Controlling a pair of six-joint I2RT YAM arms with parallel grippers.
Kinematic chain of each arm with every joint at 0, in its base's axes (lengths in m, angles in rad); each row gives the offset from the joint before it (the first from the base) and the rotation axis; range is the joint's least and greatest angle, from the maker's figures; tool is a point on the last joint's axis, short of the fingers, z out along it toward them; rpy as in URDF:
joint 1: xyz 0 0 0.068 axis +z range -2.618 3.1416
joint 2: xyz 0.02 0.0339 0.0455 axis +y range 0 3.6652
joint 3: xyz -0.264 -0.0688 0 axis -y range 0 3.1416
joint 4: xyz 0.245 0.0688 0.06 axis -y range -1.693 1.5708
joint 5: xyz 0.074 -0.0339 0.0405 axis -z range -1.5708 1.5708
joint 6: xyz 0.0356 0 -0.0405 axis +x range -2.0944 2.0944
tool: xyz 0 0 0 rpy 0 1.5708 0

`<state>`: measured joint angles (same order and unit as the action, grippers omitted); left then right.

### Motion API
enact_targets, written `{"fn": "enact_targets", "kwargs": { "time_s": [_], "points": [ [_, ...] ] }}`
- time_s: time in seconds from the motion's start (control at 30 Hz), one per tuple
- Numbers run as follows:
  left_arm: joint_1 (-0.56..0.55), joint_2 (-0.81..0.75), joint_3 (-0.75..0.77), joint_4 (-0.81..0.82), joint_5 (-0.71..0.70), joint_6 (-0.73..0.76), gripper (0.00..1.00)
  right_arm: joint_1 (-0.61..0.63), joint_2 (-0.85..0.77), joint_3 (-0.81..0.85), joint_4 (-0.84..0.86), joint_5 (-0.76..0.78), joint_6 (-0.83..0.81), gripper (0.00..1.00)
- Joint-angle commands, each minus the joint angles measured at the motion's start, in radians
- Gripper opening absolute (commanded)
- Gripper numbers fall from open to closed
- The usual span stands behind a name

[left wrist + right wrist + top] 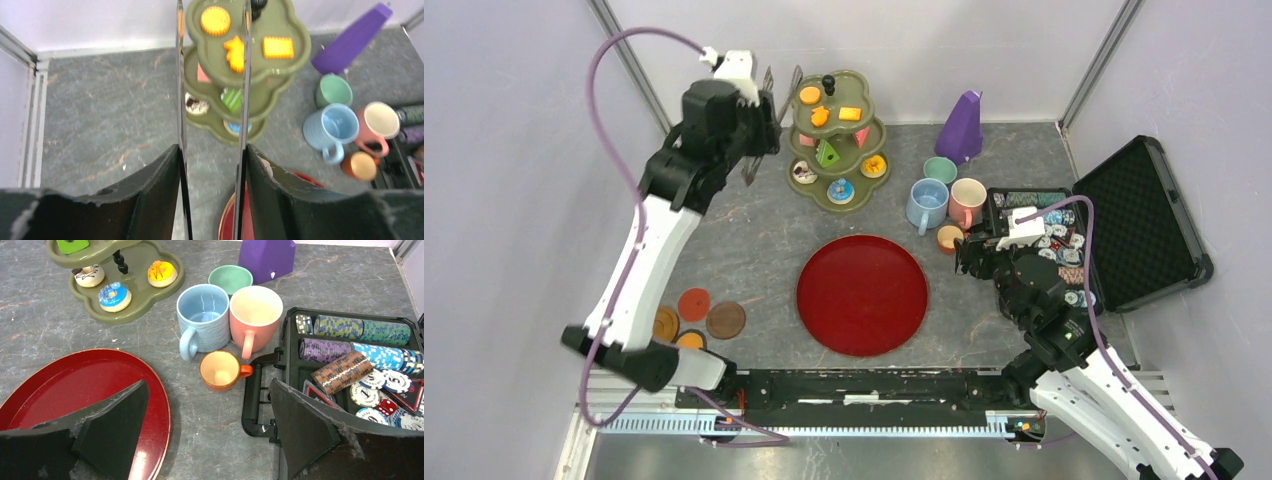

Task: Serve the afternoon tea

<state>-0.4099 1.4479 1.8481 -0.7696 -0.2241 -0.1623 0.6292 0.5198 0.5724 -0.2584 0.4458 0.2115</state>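
Nothing served: red tray [862, 295] bare. Treats [840, 190] remain on tiered stand [822, 200] behind tray; mugs [927, 205] behind-right. Left pincer [212, 150], behind-left, jaws halfway apart, grips tongs [180, 100]. Right pincer [209, 385], right of tray, spread wide, empty.

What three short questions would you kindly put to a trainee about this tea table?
1. True or false: the red tray has nothing on it.
2. Pick one: on which tier of the green stand do the orange biscuits lie? A. top B. middle C. bottom
3. Short answer: what does the left gripper hold between its fingers?

Key: 1. True. 2. A. 3. The metal tongs, whose two blades reach out toward the stand.
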Motion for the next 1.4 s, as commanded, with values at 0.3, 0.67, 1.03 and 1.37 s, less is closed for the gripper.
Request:
{"fn": "enact_targets", "kwargs": {
  "time_s": [0.3, 0.67, 1.03, 1.37],
  "points": [
    [-0.035, -0.399, -0.591, 0.033, 0.365, -0.146, 0.57, 0.002, 0.083, 0.04, 0.105, -0.052, -0.012, 0.98],
    [-0.645, -0.307, -0.881, 0.101, -0.234, -0.512, 0.49, 0.002, 0.085, 0.009, 0.115, -0.087, 0.028, 0.98],
    [-0.9, -0.097, -0.921, 0.176, -0.528, -0.788, 0.49, 0.003, 0.049, -0.011, 0.036, -0.122, 0.024, 0.98],
    [-0.926, -0.001, -0.981, 0.207, -0.418, -0.879, 0.56, 0.003, -0.001, -0.099, 0.043, -0.126, 0.061, 0.98]
  ]
}}
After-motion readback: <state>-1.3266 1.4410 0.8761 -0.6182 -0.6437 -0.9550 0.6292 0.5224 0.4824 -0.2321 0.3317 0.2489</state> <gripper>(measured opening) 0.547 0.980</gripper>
